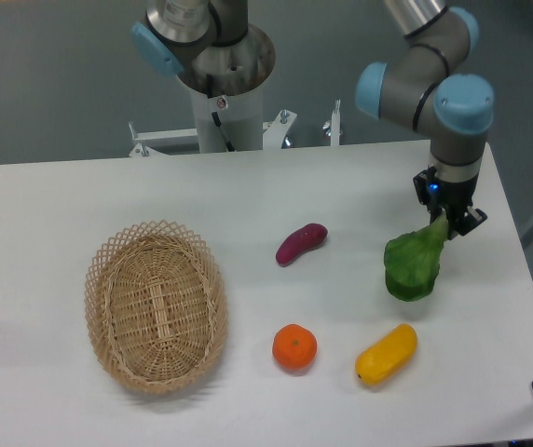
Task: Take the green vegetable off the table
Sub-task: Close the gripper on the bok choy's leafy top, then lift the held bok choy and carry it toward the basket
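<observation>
The green vegetable (415,265) has a dark green leaf and a pale stem at its upper right. My gripper (449,223) is shut on that stem, at the right side of the white table (248,196). The leaf hangs down to the lower left of the fingers and looks lifted a little off the tabletop, with a faint shadow beneath it. The fingertips are partly hidden by the stem.
A woven oval basket (156,303) lies at the left. A purple sweet potato (301,243) sits mid-table, an orange (294,346) and a yellow oblong fruit (387,354) near the front. The table's right edge runs close to the arm.
</observation>
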`<act>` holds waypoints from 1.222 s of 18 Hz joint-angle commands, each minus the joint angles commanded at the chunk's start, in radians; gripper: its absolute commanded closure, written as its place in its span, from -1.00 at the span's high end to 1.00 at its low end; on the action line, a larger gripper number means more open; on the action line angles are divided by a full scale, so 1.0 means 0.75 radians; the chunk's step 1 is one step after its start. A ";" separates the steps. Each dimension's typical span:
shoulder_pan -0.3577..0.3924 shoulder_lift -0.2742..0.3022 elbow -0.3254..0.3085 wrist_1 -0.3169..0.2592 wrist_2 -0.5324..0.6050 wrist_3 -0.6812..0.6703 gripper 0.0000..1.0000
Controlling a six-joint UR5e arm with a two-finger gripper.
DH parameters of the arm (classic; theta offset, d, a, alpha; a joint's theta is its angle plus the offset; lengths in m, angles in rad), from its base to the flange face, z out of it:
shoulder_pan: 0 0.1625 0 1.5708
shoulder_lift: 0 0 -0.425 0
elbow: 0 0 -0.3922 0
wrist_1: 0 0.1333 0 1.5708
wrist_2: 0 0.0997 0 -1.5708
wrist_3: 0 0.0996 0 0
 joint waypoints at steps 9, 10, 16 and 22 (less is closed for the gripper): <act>-0.237 0.184 -0.008 -0.012 -0.125 -0.487 -0.50; -0.268 0.194 -0.004 -0.018 -0.125 -0.534 -0.50; -0.319 0.201 -0.004 -0.031 -0.125 -0.577 -0.50; -0.323 0.205 0.000 -0.045 -0.125 -0.577 -0.49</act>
